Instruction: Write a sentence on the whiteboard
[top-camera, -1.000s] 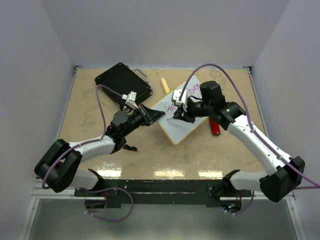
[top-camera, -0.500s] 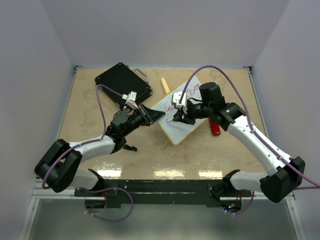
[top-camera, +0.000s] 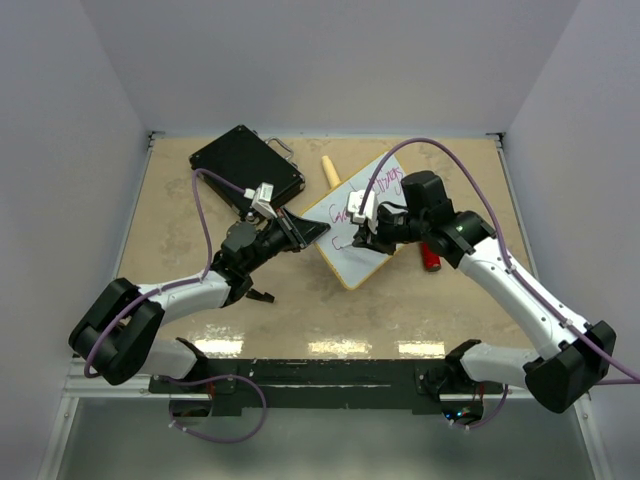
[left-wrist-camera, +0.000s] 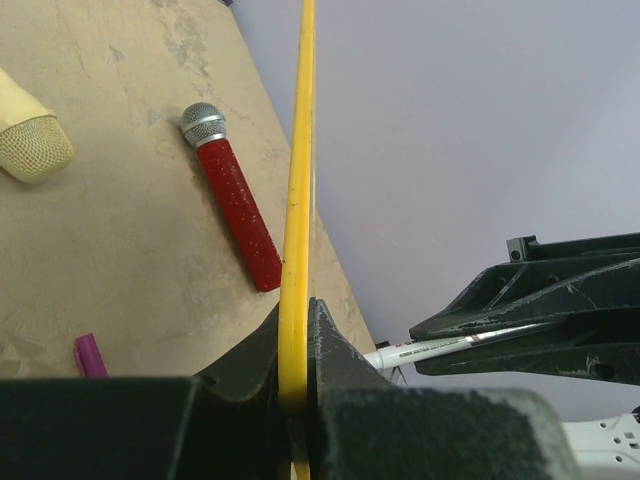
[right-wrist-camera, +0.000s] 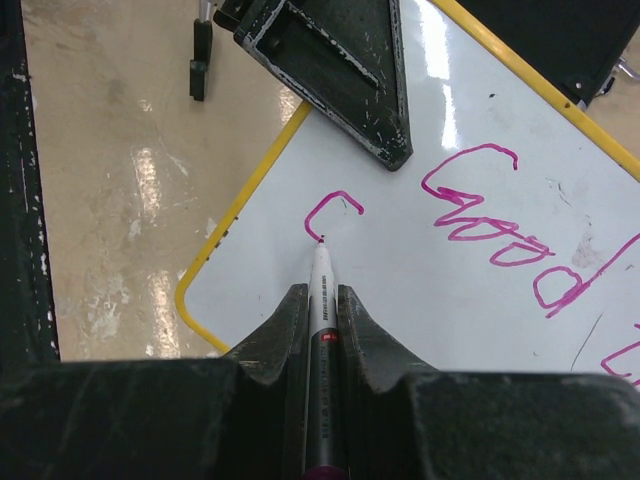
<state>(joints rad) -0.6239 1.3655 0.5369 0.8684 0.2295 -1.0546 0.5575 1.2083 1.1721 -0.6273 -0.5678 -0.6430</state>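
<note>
Right wrist: right tool (right-wrist-camera: 322, 298) pinches a marker (right-wrist-camera: 321, 270) on the whiteboard (right-wrist-camera: 400, 300) beside the sentence (right-wrist-camera: 470, 225) "Good"; left tool (left-wrist-camera: 297, 310) clamps its edge.

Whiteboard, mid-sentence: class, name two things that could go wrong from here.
1. The left gripper pinches the whiteboard only at its thin yellow edge; pressure from the pen might make it slip or turn, skewing the line.
2. The right gripper works close to the word "Good" and could smear it.
</note>
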